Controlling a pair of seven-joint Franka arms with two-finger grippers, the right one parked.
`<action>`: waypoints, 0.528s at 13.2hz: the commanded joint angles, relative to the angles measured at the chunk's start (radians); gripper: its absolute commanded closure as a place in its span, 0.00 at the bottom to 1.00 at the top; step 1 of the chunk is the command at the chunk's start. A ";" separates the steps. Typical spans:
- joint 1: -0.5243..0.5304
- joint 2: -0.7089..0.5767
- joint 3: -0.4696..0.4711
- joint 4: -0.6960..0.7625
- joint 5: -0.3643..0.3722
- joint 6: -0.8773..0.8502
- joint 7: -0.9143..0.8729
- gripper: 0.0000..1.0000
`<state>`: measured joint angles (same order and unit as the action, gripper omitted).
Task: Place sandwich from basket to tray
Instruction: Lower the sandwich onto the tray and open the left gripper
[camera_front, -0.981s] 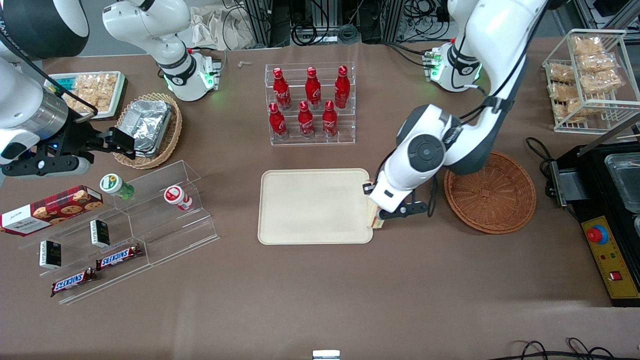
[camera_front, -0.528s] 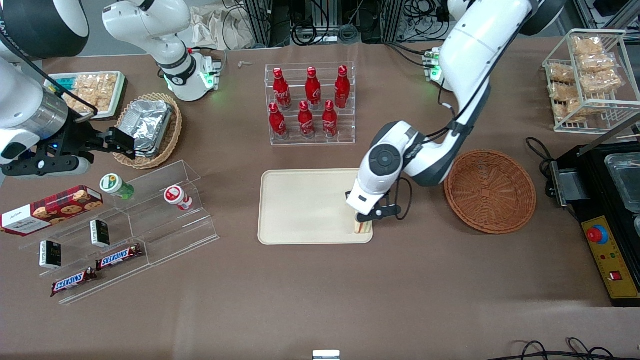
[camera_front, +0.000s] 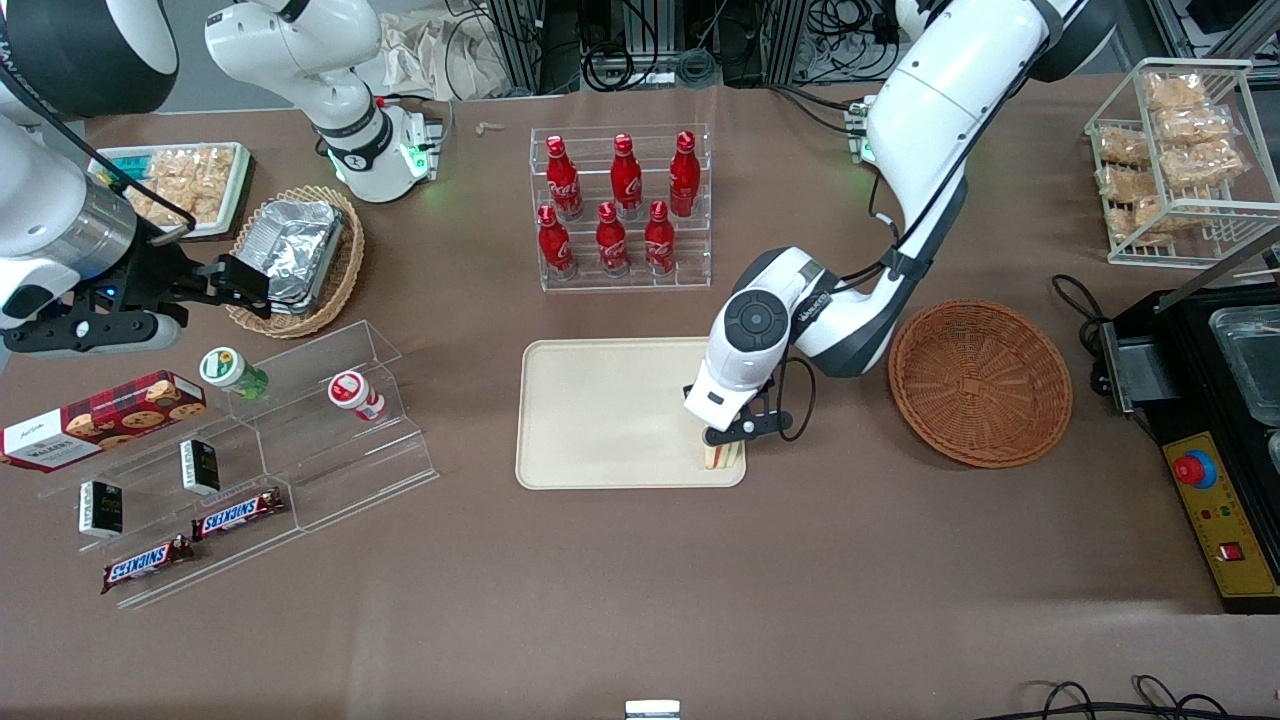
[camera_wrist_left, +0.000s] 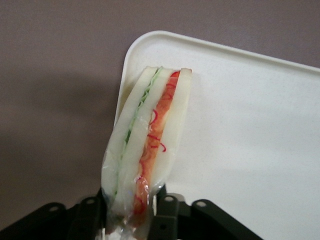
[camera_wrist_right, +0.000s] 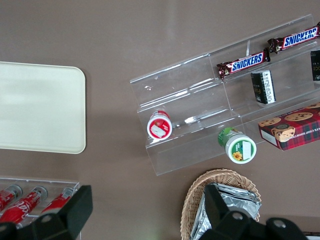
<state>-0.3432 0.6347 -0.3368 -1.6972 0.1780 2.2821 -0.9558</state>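
one sandwich (camera_wrist_left: 145, 150) clamped upright between the gripper (camera_wrist_left: 131, 212) jaws, over the tray (camera_front: 600, 420) corner

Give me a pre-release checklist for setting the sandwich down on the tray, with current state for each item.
1. Grip: gripper shut on the sandwich, which stands out straight from the fingers. Ok.
2. Position: sandwich over the tray, at the corner nearest the front camera on the basket's side. Ok, but close to the rim.
3. Drop zone: tray surface beside the sandwich is bare. Ok.
4. Contact with the tray: cannot tell.
5. Basket: nothing left in it, apart from the arm. Ok.
6. Retreat path: bottle rack stands farther from the front camera than the tray, apart from the arm. Ok.
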 joint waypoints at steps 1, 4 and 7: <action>0.004 -0.022 0.004 0.040 0.009 -0.030 -0.031 0.00; 0.033 -0.111 0.002 0.066 0.008 -0.189 -0.020 0.00; 0.120 -0.246 -0.002 0.091 0.006 -0.427 0.029 0.00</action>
<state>-0.2919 0.4921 -0.3323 -1.5890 0.1781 1.9522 -0.9573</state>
